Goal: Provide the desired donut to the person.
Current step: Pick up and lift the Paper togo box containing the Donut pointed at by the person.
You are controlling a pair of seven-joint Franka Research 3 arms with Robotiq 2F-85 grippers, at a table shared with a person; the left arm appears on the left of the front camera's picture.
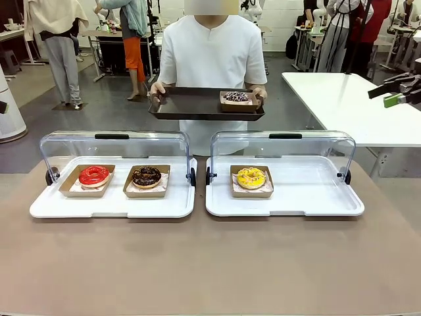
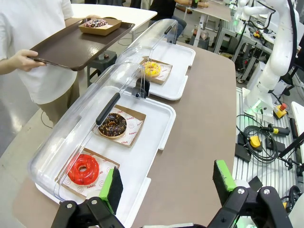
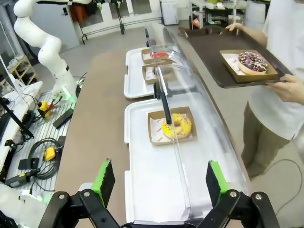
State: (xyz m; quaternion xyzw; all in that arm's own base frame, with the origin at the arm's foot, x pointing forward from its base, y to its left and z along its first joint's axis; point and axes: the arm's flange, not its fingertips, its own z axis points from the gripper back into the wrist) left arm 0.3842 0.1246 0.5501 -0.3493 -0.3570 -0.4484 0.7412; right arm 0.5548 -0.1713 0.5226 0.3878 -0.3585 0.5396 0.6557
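Person: an adult in a plain white short-sleeved shirt (image 1: 212, 59) stands at the far side of the table, both hands holding a dark brown rectangular tray (image 1: 187, 104) level in front of the body.
On that tray: a sprinkled chocolate donut (image 1: 236, 97) in a shallow square cardboard dish, near the corner on the robot's right.
Table: a matte brown tabletop (image 1: 210, 263), smooth and flat.
Left display: a white plastic tray with rounded corners (image 1: 112, 208), its clear domed lid (image 1: 115, 146) tipped back. Inside are a glossy red-glazed donut (image 1: 94, 175) and a dark chocolate donut (image 1: 146, 176), side by side, each in a cardboard dish.
Right display: a matching white tray (image 1: 316, 201) with its clear lid (image 1: 283, 146) open, holding a yellow-iced donut (image 1: 250, 177) in cardboard.
Left gripper (image 2: 167, 168): black fingers with green pads spread wide, holding nothing, at the table's left end.
Right gripper (image 3: 160, 165): fingers wide apart, holding nothing, above the right display's end.
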